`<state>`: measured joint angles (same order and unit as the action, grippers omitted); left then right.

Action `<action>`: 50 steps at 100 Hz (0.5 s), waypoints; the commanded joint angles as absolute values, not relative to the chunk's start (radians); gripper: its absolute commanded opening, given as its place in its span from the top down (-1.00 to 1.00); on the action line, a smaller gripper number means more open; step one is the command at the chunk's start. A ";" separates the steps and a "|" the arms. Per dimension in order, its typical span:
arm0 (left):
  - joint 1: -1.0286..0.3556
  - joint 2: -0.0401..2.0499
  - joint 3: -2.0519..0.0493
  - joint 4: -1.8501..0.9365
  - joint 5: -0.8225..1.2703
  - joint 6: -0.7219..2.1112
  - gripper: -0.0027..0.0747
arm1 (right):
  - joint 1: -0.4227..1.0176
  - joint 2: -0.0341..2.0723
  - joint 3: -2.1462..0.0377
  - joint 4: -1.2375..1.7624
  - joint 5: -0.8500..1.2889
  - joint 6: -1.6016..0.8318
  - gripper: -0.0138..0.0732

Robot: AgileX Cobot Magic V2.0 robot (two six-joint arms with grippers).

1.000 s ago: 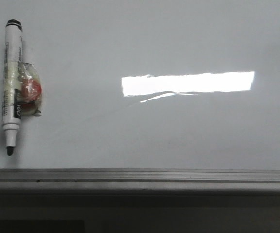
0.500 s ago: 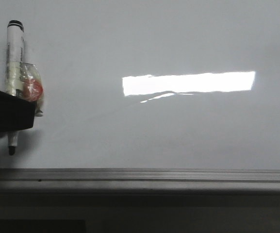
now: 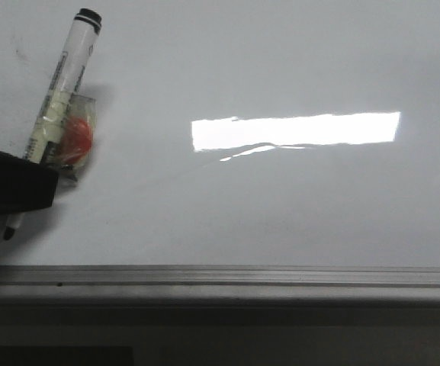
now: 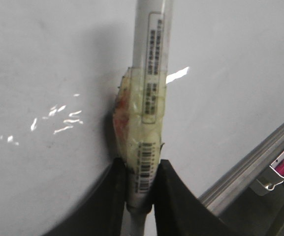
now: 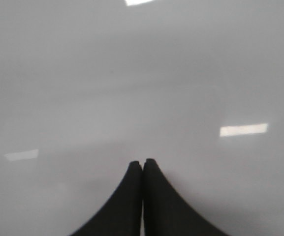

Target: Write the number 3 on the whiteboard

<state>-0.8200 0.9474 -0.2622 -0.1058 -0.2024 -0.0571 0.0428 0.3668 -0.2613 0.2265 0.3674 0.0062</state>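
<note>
A large glossy whiteboard (image 3: 281, 213) fills the front view, with a bright rectangular light reflection (image 3: 296, 131) near its middle and a grey metal edge strip (image 3: 220, 276) running along its near edge. No drawn numeral shows on the board in any view. At the left edge, a white marker (image 3: 61, 91) with a black cap leans tilted, cap end pointing toward the far edge and rightward, dark tip (image 3: 9, 231) toward the near left corner. A clear tape wrap with something red-orange inside (image 3: 75, 139) bulges on the marker's side. The left gripper (image 4: 141, 189) is clenched on the marker: in the left wrist view its two black fingers (image 4: 173, 196) press the barcode-labelled barrel from both sides, just below the tape. In the front view this gripper appears only as a dark block (image 3: 10, 187) crossing the marker's lower part. Whether the tip touches the board is hard to tell. The right gripper (image 5: 142, 164) hangs over bare board with its fingers pressed together, grasping nothing.
</note>
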 commanded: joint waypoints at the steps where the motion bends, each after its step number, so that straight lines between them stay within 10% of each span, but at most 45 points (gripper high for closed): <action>1: -0.817 0.908 -0.289 0.006 -0.298 -0.054 0.98 | 0.099 0.381 -0.307 0.273 0.315 -0.046 0.78; 27: -0.817 0.904 -0.295 0.398 -0.381 -0.054 0.98 | 0.436 0.429 -0.371 0.283 0.300 -0.114 0.70; 50: -0.817 0.904 -0.295 0.567 -0.422 -0.054 0.98 | 0.785 0.660 -0.465 0.281 0.163 -0.213 -0.17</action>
